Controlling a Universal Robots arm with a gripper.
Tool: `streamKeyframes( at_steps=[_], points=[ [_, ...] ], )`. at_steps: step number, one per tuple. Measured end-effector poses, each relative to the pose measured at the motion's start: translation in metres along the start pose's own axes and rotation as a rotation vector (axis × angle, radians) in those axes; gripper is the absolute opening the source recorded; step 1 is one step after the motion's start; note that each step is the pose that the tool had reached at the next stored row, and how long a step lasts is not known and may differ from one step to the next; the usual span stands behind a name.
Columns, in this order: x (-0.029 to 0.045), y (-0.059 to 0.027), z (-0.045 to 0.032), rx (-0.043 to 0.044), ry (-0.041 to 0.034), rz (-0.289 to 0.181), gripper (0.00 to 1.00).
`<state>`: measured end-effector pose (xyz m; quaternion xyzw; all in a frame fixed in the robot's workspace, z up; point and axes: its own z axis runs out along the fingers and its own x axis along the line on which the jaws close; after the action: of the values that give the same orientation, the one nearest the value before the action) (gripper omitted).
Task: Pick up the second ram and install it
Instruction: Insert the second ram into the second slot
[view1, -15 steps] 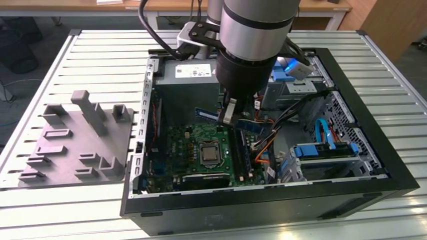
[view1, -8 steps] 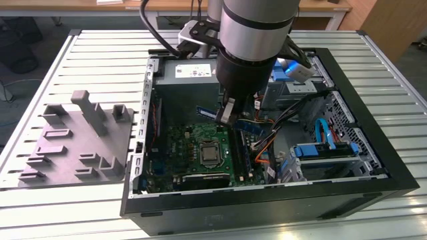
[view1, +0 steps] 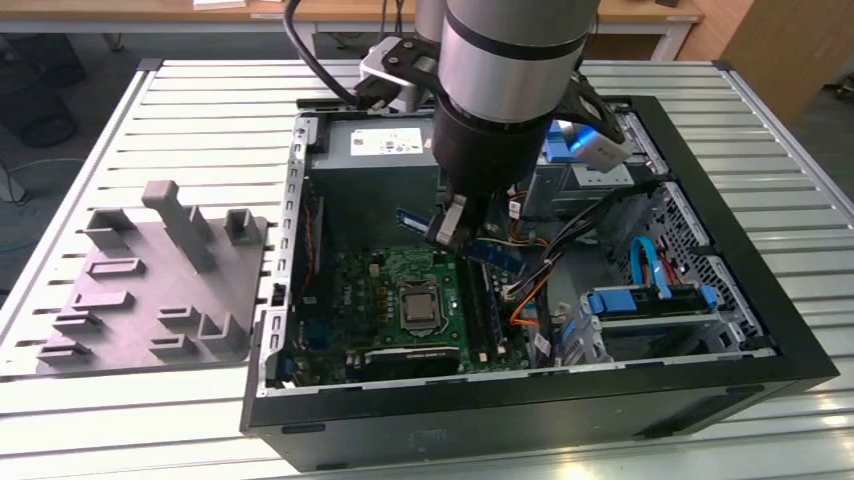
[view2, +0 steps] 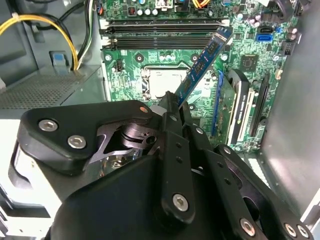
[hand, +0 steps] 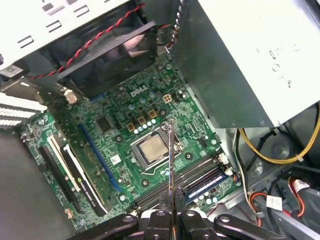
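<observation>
My gripper (view1: 454, 232) hangs inside the open computer case (view1: 747, 330), above the green motherboard (view1: 380, 290). It is shut on the second ram (view2: 202, 62), a blue stick that juts out past the fingertips, tilted over the board. In the first wrist view the ram (hand: 170, 160) shows edge-on as a thin line above the CPU socket (hand: 152, 148), with the gripper (hand: 170, 212) clamped on its near end. The memory slots (hand: 192, 172) lie beside the socket, and another blue stick (hand: 206, 185) sits in one of them. The held ram hovers apart from the slots (view2: 165, 32).
A grey plastic tray (view1: 147, 290) with raised blocks lies on the slatted table at the exterior view's left of the case. A power supply (view1: 387, 150) sits at the case's far end. Loose cables (view1: 534, 280) and a drive cage (view1: 654, 300) crowd the exterior view's right.
</observation>
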<state>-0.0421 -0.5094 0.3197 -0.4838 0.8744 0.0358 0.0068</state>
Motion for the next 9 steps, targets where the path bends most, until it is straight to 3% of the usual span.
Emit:
streamKeyframes(
  at_steps=[9],
  points=[
    [0.0000,0.0000,0.0003,0.0040,-0.0048,0.085,0.14]
  ],
)
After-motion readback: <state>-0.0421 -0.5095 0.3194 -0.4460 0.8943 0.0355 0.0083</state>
